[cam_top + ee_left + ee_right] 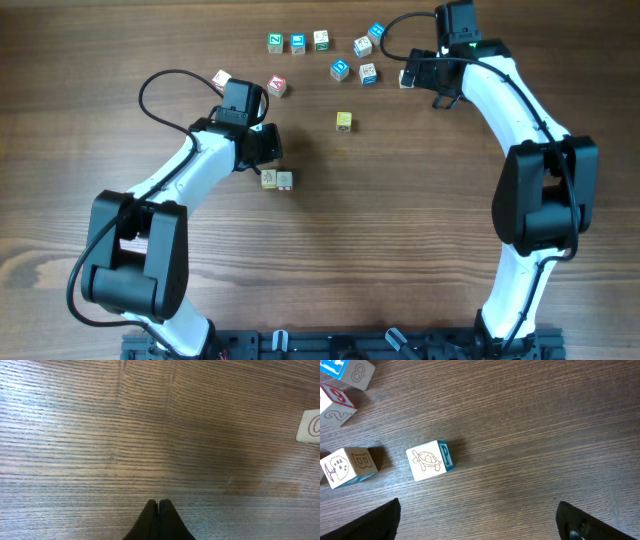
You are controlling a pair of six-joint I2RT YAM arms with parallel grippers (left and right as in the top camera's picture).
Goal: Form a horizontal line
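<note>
Two cream cubes sit touching side by side in a short horizontal row at the table's middle left. A yellow cube stands alone, up and to the right of them. My left gripper is shut and empty, just above the row in the overhead view. A pale cube face with a red-brown mark shows at the right edge of the left wrist view. My right gripper is wide open and empty. A white turtle cube with a blue P side lies ahead of it, to the left.
Several cubes are scattered along the far edge: green, blue, blue, a B cube and a red-numbered cube. Two red-marked cubes lie beside the left wrist.
</note>
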